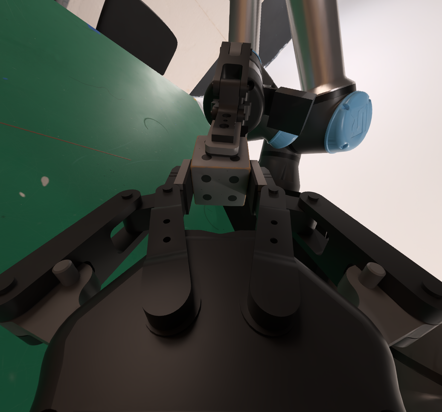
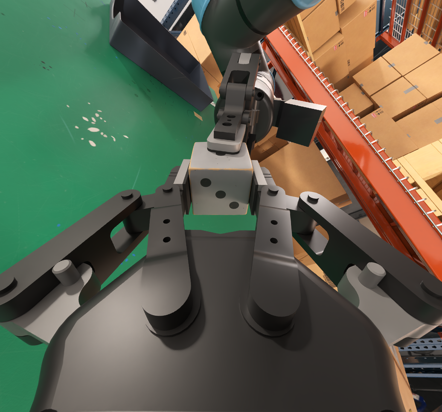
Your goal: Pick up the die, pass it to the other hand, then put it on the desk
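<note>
A grey-white die (image 1: 220, 188) with black pips is held in the air above the green desk (image 1: 71, 113). My left gripper (image 1: 220, 181) is shut on its two side faces. The right gripper reaches in from ahead, and its upper finger (image 1: 222, 146) presses flat on the die's top face. Its lower finger is hidden behind the die. In the right wrist view the die (image 2: 220, 192) sits between the pads of my right gripper (image 2: 220, 185), which is shut on it. The left gripper's upper finger (image 2: 224, 143) lies on the die's top face.
A dark open bin (image 2: 153, 48) stands on the desk (image 2: 47, 161) near its far edge. Orange racking (image 2: 346, 137) with cardboard boxes (image 2: 358, 77) is beyond the desk. A black rounded panel (image 1: 136, 31) sits past the desk edge in the left wrist view.
</note>
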Robot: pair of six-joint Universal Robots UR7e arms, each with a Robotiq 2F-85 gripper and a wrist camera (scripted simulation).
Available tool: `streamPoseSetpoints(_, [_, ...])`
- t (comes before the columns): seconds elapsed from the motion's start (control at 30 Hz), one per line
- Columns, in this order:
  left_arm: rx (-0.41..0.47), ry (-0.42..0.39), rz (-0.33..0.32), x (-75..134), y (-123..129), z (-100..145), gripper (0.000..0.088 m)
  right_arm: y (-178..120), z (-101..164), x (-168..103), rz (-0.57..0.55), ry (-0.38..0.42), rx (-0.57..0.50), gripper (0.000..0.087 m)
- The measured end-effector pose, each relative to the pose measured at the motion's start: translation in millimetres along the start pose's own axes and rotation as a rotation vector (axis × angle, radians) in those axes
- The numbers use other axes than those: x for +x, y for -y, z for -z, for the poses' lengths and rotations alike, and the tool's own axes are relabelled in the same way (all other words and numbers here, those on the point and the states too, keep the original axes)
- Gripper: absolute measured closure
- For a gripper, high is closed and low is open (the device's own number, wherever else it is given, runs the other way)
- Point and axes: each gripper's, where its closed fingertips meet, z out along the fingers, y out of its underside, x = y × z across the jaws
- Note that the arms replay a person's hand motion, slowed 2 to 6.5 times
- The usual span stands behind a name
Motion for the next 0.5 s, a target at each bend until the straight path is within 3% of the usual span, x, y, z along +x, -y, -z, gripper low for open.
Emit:
streamPoseSetpoints(0.23, [-0.014, 0.003, -0.016, 1.5, -1.2, -0.2, 0.0491, 1.4, 0.5, -1.3, -0.010, 0.016, 0.002, 0.0491])
streamPoseSetpoints(0.33, [-0.019, -0.002, -0.019, 2.7, -2.9, -0.6, 0.0349, 2.7, 1.5, 0.9, -0.016, 0.017, 0.008, 0.0491])
streamPoseSetpoints(0.5, [-0.034, -0.010, -0.021, 4.7, -5.5, -0.7, 0.0218, 3.4, 3.6, -0.1, -0.041, 0.049, 0.008, 0.0491])
